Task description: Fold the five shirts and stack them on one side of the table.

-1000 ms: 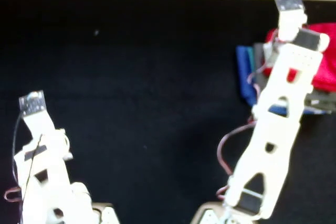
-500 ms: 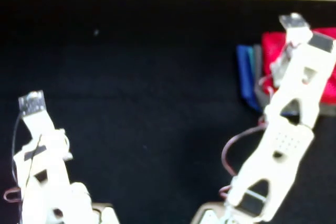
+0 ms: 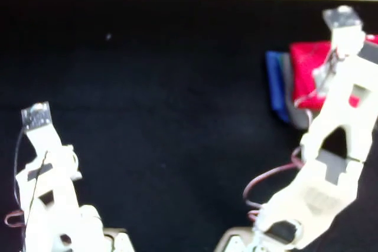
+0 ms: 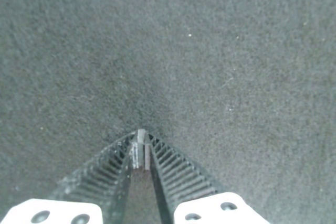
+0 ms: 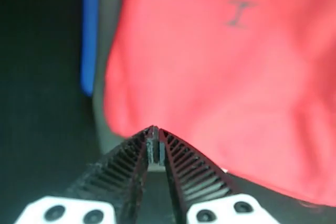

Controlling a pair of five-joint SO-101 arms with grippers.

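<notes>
Right end effector pinched closed, tips over edge of red shirt, which tops grey shirt and blue shirt, stacked at right side of surface. Left end effector closed over surface.

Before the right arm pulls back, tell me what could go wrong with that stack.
1. The right gripper, shut, sits at the edge of the red shirt; pulling away could snag it and open the fold.
2. The blue shirt and grey shirt stick out beside it; a nudge from the arm above might skew the stack.
</notes>
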